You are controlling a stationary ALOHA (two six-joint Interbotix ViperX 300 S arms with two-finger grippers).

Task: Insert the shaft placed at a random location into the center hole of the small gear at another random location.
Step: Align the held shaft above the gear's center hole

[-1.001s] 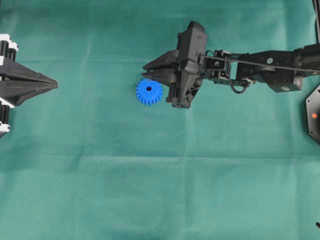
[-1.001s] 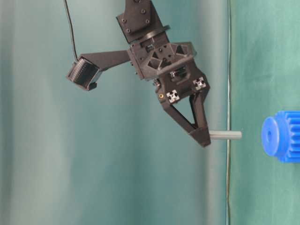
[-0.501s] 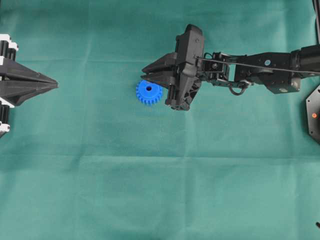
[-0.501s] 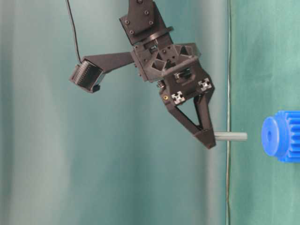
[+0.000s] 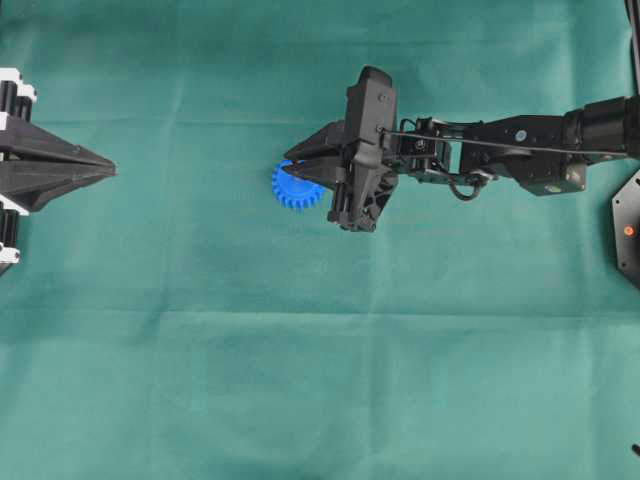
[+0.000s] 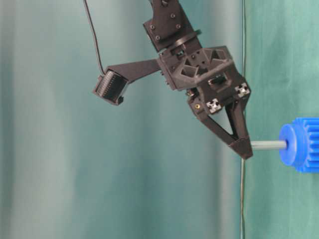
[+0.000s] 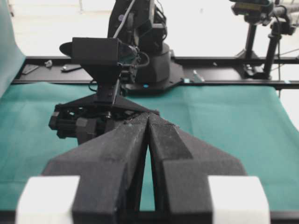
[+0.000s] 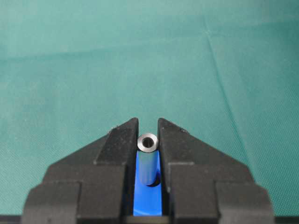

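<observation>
- Table-level view: the right tool [image 6: 243, 151] grips the shaft [image 6: 268, 145], whose far end meets the face of the small gear [image 6: 299, 144] at its middle.
- Overhead view: the gear [image 5: 296, 187] lies on the green bench [image 5: 300, 380], partly under that tool [image 5: 291, 171].
- Left tool [image 7: 148, 122] is closed on nothing, well apart from the gear.

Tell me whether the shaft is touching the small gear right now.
Touching. In the table-level view the shaft, gripped in the right hand, runs unbroken up to the hub face of the small gear, with no gap between them.
</observation>
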